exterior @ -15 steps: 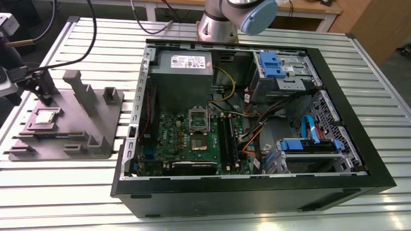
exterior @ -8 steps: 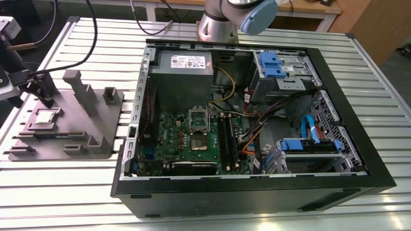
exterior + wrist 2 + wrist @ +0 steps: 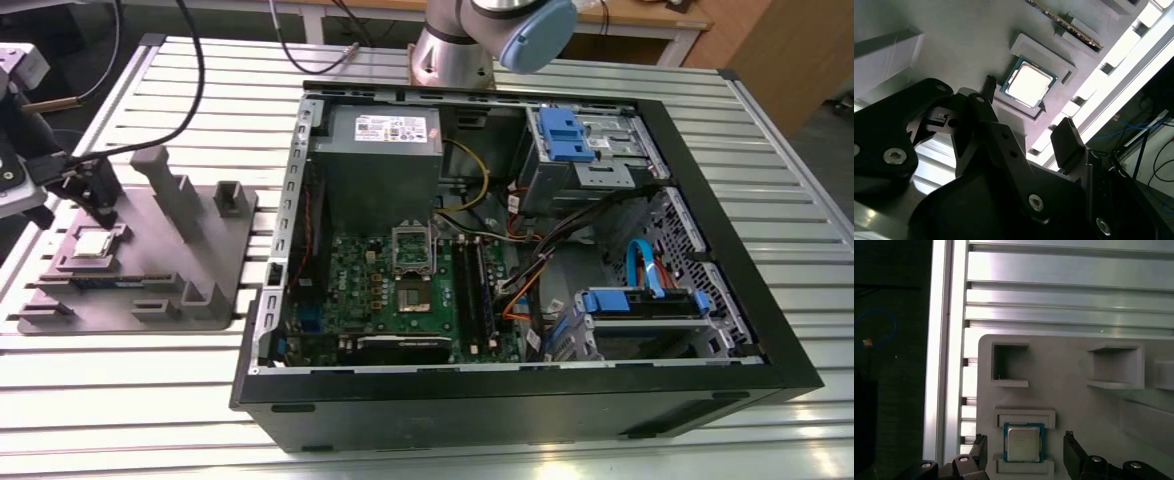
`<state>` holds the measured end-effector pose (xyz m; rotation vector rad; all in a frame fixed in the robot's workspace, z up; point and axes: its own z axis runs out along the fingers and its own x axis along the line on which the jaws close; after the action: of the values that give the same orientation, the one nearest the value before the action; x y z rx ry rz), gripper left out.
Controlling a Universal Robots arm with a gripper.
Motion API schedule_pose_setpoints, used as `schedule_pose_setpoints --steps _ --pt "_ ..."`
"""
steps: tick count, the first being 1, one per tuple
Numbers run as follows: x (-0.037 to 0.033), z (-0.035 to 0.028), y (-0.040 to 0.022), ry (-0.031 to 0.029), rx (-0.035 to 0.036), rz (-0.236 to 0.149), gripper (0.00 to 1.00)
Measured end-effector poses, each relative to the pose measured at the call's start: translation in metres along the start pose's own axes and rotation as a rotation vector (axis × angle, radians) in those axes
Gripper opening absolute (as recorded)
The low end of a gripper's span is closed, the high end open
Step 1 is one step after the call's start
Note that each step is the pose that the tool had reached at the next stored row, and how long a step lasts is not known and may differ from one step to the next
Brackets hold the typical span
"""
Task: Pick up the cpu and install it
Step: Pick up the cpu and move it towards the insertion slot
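The cpu (image 3: 91, 245) is a small silvery square chip lying flat in a shallow recess of the grey fixture plate (image 3: 160, 300), at the exterior view's left. My gripper (image 3: 94, 205) hangs just above it, open. In both wrist views the two black fingers stand on either side of the cpu (image 3: 1024, 442) (image 3: 1028, 82), and I cannot tell whether they touch it. The motherboard (image 3: 400, 290) lies inside the open computer case (image 3: 534, 390), with its socket (image 3: 411, 268) near the middle of the board.
Upright grey blocks (image 3: 167, 185) rise from the fixture plate close to the gripper. A black memory stick (image 3: 114, 280) lies on the plate. Cables, blue drive brackets (image 3: 567, 135) and a power supply (image 3: 380, 150) crowd the case. The slatted metal table (image 3: 134, 400) carries everything.
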<state>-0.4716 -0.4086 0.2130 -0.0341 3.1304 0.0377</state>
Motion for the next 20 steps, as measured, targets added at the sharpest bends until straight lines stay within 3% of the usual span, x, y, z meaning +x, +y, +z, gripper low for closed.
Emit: schedule_pose_setpoints --steps 6,20 --pt "0.0002 0.0067 -0.0011 -0.0011 -0.0002 -0.02 0.71" --pt "0.0003 0.0158 -0.0033 -0.0026 0.0 -0.02 0.71"
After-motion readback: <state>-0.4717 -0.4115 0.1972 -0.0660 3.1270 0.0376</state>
